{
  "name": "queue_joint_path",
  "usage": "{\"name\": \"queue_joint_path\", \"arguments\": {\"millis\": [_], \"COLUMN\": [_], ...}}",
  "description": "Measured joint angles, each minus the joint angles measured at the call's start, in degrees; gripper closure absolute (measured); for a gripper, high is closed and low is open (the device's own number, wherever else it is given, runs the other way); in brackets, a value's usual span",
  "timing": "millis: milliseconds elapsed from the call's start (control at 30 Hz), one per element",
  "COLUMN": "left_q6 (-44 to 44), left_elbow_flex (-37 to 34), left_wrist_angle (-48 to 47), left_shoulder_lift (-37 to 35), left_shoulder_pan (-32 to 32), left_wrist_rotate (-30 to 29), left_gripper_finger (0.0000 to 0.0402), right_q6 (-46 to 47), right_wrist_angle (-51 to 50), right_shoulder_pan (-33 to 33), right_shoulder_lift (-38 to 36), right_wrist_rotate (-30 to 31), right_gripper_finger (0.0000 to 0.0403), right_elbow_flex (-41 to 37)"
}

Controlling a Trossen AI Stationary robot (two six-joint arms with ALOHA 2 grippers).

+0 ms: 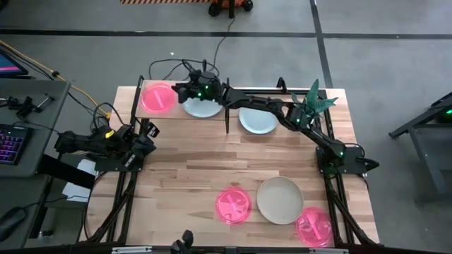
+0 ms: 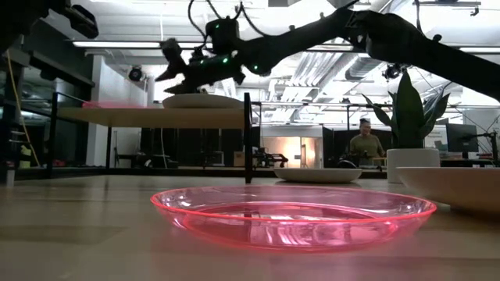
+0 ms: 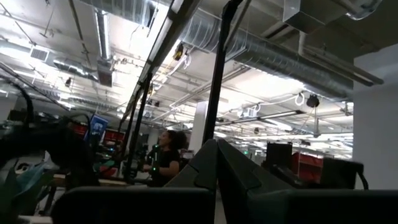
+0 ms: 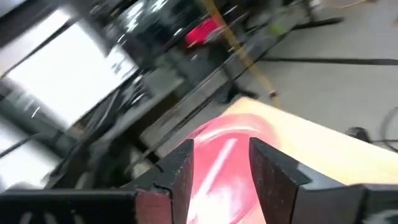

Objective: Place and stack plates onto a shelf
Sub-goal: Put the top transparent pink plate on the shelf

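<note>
near edge of the surface, well in front of the shelf: pink plate, cream plate just beside it, second pink plate at the corner past the cream one. all three well apart from the shelf, not yet placed.

left hand parked off the shelf's near-left corner, over the surface edge; its fingers are closed.

pale plate lies on the surface just beside the shelf's right end, close to the black centre post.

on the shelf: pale plate at its right half, pink plate at its left half, close together. right hand sits over the shelf at the far rim of that pale plate, fingers parted with a clear gap, nothing gripped; right wrist view shows the pink plate through the gap.

risk, as judged: hand is low and between two plates, so a sideways retreat could drag the pale plate or nudge the pink one toward the shelf's left edge. pale plate's near rim lies close to the shelf's front edge.

room: board is about filled by the two plates, so further plates would have to stack. clearest exit is straight up; posts and plant crowd the arm's right side.
</note>
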Motion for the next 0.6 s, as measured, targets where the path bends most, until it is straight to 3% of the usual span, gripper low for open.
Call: {"name": "queue_joint_path", "arguments": {"millis": [100,233,433,600], "left_q6": [-0.16,-0.18,-0.18,0.30], "left_elbow_flex": [0.00,0.00,0.00,0.00], "left_wrist_angle": [-0.70,-1.71,-3.50,-4.60], "left_shoulder_lift": [0.02,0.02,0.02,0.02], "left_shoulder_pan": [0.00,0.00,0.00,0.00], "left_wrist_rotate": [-0.01,-0.07,-0.20,-1.53], "left_gripper_finger": [0.0401,0.0401,0.0401,0.0401], "right_q6": [-3.05,-13.44,-27.73,-29.84], "right_wrist_angle": [-4.60,-18.48,-45.72,-64.16], "right_shoulder_pan": [-0.83,-1.02,2.04,6.96], "right_shoulder_lift": [-2.97,-9.40,-20.28,-27.49], "right_wrist_rotate": [-3.89,-1.77,10.83,21.84], "right_gripper_finger": [0.0265,0.0265,0.0265,0.0265], "right_elbow_flex": [0.64,0.74,0.72,-3.36]}}
